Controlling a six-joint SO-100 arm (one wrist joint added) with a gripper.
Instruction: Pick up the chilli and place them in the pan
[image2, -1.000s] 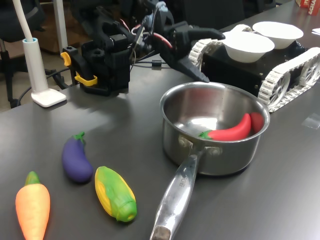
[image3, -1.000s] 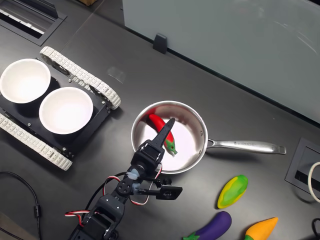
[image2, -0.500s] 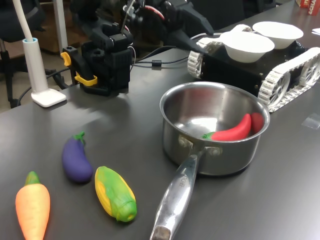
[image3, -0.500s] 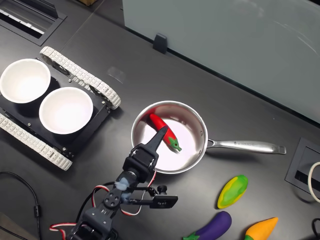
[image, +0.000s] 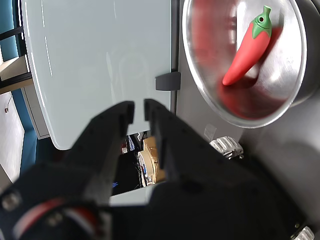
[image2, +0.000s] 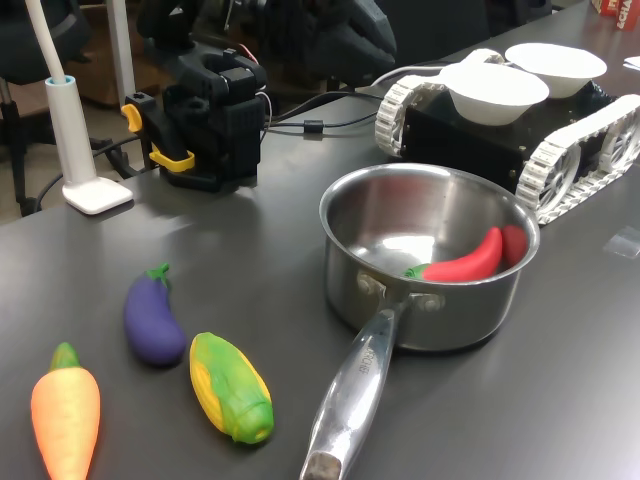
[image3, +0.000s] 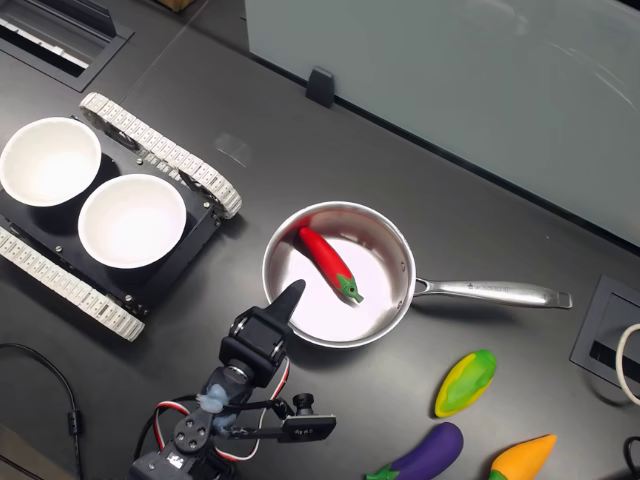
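- Wrist view: the gripper (image: 139, 111) has its two dark fingers (image: 162, 132) almost together, only a thin slit between the tips and nothing held. Beyond them the chilli (image: 248, 47) lies on the floor of the pan (image: 200, 75), red tip toward the pan's wall, its red reflected in the steel. A pale glass panel (image: 100, 60) with a small dark clip (image: 167, 80) stands just beside the pan.
- First exterior view: the chilli (image2: 465, 262) rests inside the pan (image2: 430, 300), leaning against the right wall. The arm's black base (image2: 210, 125) stands well behind the pan; the fingers cannot be made out here. A tracked vehicle (image2: 520, 140) carrying two white bowls (image2: 497, 92) sits behind the pan. Off the handle's side lie a corn (image2: 231, 387), then an eggplant (image2: 152, 316), then a carrot (image2: 66, 410) farthest from the pan. A white lamp stand (image2: 85, 180) stands beyond them, near the arm's base.
- Second exterior view: the chilli (image3: 328, 262) lies in the pan (image3: 290, 320), apart from the gripper (image3: 292, 293), whose pointed tip hangs over the pan's rim on the side away from the handle (image3: 490, 293), empty. The corn (image3: 465, 382), eggplant (image3: 425, 452) and carrot (image3: 522, 458) lie on the dark table (image3: 250, 180) below the handle; the tracked vehicle (image3: 150, 160) with its bowls (image3: 130, 220) is on the pan's other side.
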